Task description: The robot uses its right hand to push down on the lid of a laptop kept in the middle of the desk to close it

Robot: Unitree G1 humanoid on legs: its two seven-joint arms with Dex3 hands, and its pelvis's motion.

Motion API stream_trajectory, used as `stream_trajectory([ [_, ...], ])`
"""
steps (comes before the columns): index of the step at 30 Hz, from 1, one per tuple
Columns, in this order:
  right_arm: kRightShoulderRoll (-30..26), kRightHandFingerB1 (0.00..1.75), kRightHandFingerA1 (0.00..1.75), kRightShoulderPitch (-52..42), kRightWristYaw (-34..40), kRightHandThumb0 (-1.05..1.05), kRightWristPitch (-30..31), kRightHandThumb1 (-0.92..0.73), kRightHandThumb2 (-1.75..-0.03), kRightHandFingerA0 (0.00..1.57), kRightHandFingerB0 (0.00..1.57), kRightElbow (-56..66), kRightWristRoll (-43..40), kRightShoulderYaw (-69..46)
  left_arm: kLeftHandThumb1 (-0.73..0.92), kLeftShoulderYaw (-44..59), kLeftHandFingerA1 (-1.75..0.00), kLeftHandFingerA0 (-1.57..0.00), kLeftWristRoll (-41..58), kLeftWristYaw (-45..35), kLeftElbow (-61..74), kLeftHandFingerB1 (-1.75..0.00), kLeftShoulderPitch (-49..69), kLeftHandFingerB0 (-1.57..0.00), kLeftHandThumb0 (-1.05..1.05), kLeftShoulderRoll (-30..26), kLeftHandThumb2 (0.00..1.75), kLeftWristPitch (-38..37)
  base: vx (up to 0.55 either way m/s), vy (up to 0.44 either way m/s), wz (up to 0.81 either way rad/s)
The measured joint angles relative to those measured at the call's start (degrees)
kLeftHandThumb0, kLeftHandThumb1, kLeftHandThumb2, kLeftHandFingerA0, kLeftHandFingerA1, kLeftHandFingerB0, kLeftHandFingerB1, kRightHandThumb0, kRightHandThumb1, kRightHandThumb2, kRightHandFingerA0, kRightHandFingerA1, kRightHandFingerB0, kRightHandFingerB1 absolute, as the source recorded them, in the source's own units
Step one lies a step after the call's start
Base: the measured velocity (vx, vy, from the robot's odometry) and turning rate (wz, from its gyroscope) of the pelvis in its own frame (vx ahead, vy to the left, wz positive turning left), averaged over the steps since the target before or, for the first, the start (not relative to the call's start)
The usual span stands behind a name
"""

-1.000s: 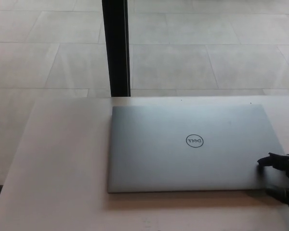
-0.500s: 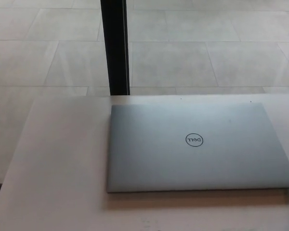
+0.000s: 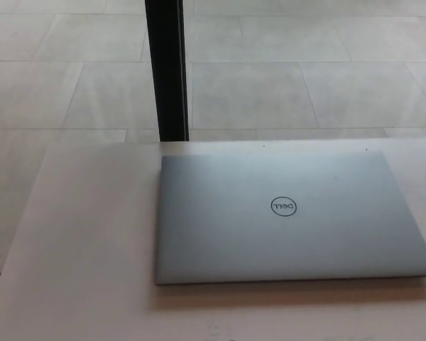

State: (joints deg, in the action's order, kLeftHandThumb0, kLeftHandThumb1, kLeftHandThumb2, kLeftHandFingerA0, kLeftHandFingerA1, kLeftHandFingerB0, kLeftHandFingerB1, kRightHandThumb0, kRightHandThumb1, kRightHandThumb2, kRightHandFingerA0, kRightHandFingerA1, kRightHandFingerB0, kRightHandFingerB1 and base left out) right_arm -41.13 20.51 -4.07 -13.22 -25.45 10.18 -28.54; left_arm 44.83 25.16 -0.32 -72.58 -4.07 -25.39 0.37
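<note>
A silver laptop (image 3: 284,217) lies flat on the pale desk (image 3: 85,241), its lid fully down and a round logo in the middle of the lid. It sits slightly right of the desk's centre, its front edge near the bottom of the head view. Neither of my hands shows in the picture.
A black vertical post (image 3: 165,69) rises behind the desk's far edge, directly behind the laptop's back left corner. Beyond it lies a tiled floor (image 3: 305,64). The desk's left edge runs diagonally at the left of the picture.
My right hand, at the laptop's right front corner a second ago, has withdrawn out of view. The whole picture has shifted slightly, so the camera moved; the laptop stays shut and still.
</note>
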Motion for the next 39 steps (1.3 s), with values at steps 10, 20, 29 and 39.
stream_trajectory([
  [10,4.4,0.75,1.3,-7.8,1.7,-0.75,2.1,-0.92,-0.74,0.44,0.15,0.2,-5.2,-16.7,0.92,0.0,-0.65,-0.52,0.0,0.0,0.0,-0.48,-0.1,-0.44,-0.86,0.1,0.75,0.0,0.0,0.0,0.0],
  [20,7.4,0.9,1.42,-8.8,4.6,-0.88,5.5,-0.84,-1.18,0.97,0.3,-6.0,-12.1,-32.8,0.92,0.0,-0.63,-0.51,0.0,0.0,0.0,-0.47,-0.2,-0.44,-0.85,0.4,0.75,0.0,0.0,0.0,0.0],
  [29,10.2,0.94,1.66,-8.8,8.1,-0.87,9.8,-0.92,-0.83,0.74,0.14,-12.5,-18.9,-45.7,0.92,0.1,-0.62,-0.51,0.0,0.0,0.0,-0.47,-0.1,-0.44,-0.83,0.4,0.75,0.0,0.0,0.0,0.0],
  [39,15.2,0.93,1.72,-8.8,13.3,-0.77,16.3,-0.92,-0.83,0.73,0.14,-13.2,-26.6,-54.9,0.78,0.2,-0.67,-0.5,0.1,0.1,0.0,-0.54,-0.2,-0.36,-0.85,0.4,1.17,0.0,0.0,0.0,0.0],
])
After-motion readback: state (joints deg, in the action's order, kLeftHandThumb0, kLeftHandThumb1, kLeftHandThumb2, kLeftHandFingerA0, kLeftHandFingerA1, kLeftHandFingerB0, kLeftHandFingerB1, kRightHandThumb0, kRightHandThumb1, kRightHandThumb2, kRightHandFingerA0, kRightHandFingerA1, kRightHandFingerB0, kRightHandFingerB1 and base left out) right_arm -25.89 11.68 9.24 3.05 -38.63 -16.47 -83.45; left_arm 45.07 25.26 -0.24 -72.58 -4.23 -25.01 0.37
